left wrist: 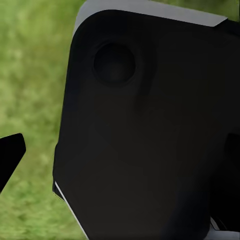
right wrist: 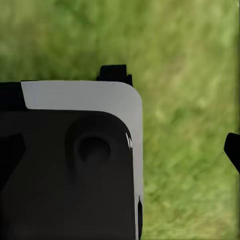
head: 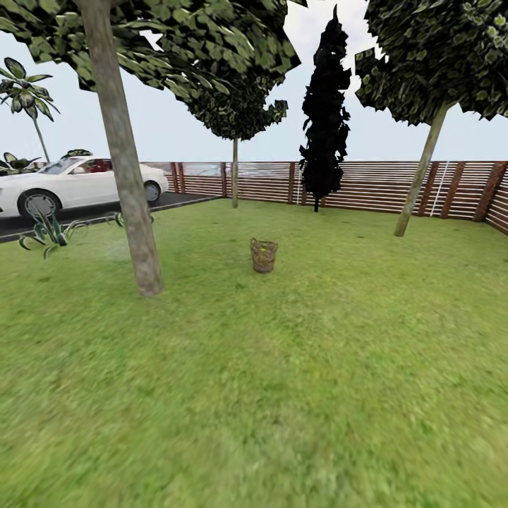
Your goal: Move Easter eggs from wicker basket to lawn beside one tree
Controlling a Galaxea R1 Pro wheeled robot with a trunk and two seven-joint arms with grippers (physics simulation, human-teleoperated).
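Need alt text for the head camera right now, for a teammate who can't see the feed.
A small brown wicker basket stands on the lawn some way ahead, with a hint of yellow inside it. A thick grey-brown tree trunk rises to its left. Behind are a slatted wooden fence, a tall black cypress, more trees and a white car at the far left.

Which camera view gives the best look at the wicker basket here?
The head view: the basket stands upright on the lawn, a short way from the nearest tree trunk, with a speck of yellow at its rim. The two wrist views give blurred grass and dark robot parts, nothing of the basket.
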